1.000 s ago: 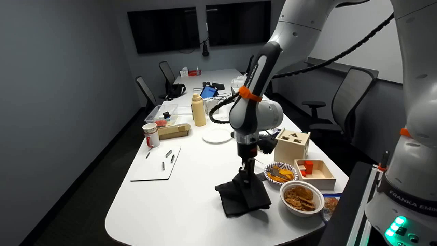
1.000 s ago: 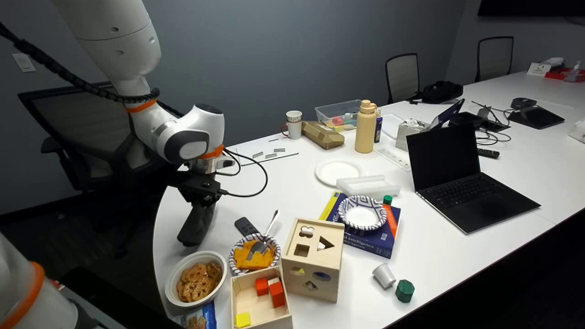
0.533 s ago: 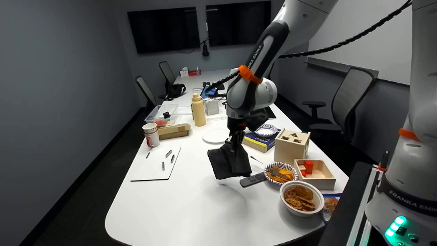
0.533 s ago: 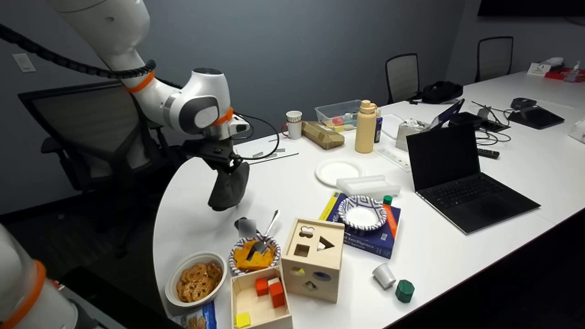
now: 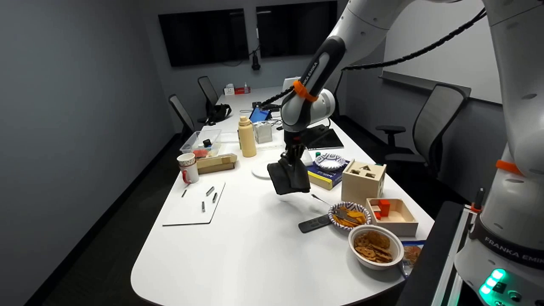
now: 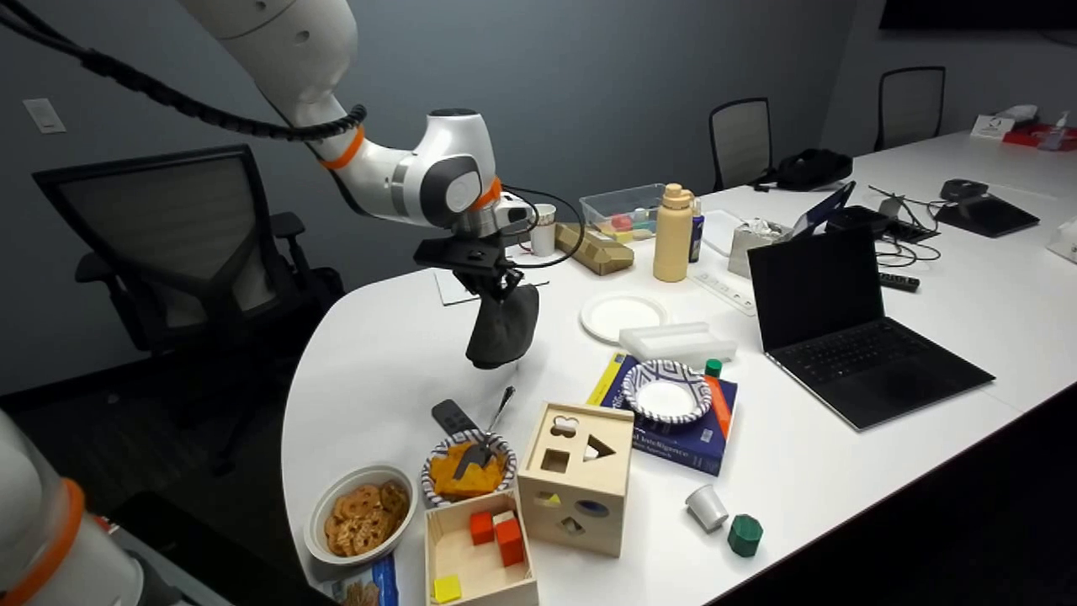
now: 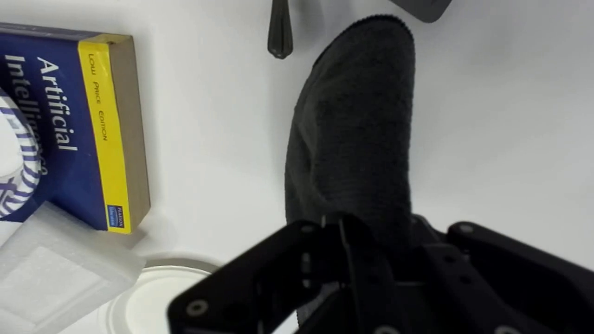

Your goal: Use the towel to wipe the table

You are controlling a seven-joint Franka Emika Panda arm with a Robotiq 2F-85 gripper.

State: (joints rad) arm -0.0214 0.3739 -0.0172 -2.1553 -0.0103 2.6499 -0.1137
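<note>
Over the bench (image 5: 238, 255), near the book (image 7: 83, 130), the towel (image 6: 505, 330) is pinched by the end effector (image 7: 390, 241), wiping seemingly unfinished.

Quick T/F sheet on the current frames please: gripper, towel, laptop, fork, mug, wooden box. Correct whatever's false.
1. The gripper is shut on the towel. True.
2. The towel lies spread flat on the table. False: it hangs from the gripper.
3. The laptop stands open. True.
4. The fork rests in the white bowl. False: it rests on the orange food in a patterned bowl.
5. The mug has a red handle. True.
6. The wooden box stands on the book. False: it stands on the table, next to the book.
</note>
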